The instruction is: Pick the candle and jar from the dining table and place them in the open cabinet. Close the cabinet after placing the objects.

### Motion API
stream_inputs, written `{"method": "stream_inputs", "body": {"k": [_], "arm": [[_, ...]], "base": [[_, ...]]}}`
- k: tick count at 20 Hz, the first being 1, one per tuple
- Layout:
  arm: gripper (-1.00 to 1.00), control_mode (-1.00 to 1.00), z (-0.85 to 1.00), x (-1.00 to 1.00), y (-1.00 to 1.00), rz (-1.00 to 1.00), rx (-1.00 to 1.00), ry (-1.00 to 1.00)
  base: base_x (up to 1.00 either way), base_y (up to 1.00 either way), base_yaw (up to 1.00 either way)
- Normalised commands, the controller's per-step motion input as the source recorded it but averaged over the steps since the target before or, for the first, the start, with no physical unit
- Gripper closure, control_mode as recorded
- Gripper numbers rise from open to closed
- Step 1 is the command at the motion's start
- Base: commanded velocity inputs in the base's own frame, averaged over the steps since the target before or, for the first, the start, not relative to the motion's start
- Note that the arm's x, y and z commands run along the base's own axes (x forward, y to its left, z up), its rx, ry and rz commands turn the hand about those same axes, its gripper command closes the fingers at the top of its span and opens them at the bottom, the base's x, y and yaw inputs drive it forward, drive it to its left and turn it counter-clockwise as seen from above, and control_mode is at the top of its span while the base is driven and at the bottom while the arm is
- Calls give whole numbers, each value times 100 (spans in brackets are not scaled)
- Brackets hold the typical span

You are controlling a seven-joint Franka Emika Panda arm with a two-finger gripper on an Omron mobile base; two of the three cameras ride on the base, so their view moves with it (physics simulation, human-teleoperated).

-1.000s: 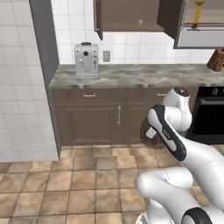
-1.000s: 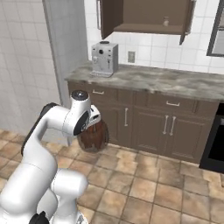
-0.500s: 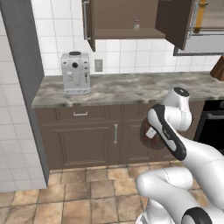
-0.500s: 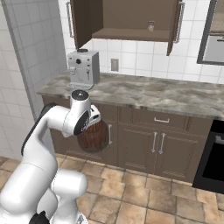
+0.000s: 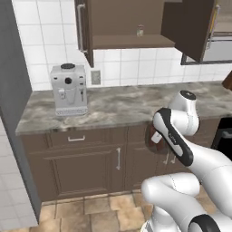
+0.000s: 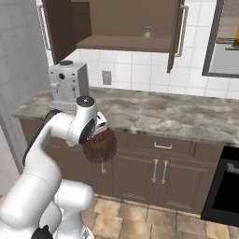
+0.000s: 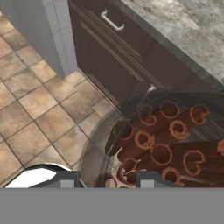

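My gripper (image 6: pixel 98 135) is shut on the jar (image 6: pixel 99 146), a squat clear glass jar of reddish-brown cinnamon sticks held low in front of the under-counter doors. In the left base view the jar (image 5: pixel 153 138) peeks out behind my forearm, with the gripper (image 5: pixel 157 135) on it. The hand view looks down into the jar (image 7: pixel 164 146) past the fingertips (image 7: pixel 152 178). The cabinet (image 5: pixel 129 41) (image 6: pixel 123 43) hangs above the counter with both doors swung open. The small yellow candle (image 5: pixel 140 31) (image 6: pixel 148 33) stands on its shelf. The dining table is out of view.
A marble counter (image 5: pixel 122 106) (image 6: pixel 163 114) runs below the cabinet. A silver coffee machine (image 5: pixel 69 89) (image 6: pixel 68 84) stands at its left end. A black oven (image 6: pixel 224 186) sits at the right. A grey panel (image 5: pixel 10 118) rises on the left. The floor is tiled.
The whole picture has shifted: the base has driven, bringing the counter and open cabinet closer and more central. The arm keeps its pose with the jar still gripped.
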Motion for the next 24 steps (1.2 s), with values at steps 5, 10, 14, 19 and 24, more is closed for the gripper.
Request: {"method": "stream_inputs", "body": {"k": [5, 10, 14, 19, 24], "arm": [[100, 100, 0, 0, 0, 0, 0, 0], [100, 100, 0, 0, 0, 0, 0, 0], [100, 100, 0, 0, 0, 0, 0, 0], [100, 100, 0, 0, 0, 0, 0, 0], [100, 100, 0, 0, 0, 0, 0, 0]], "base": [[69, 0, -11], [64, 2, -8], [55, 5, -6], [46, 10, -5], [40, 12, -4]]}}
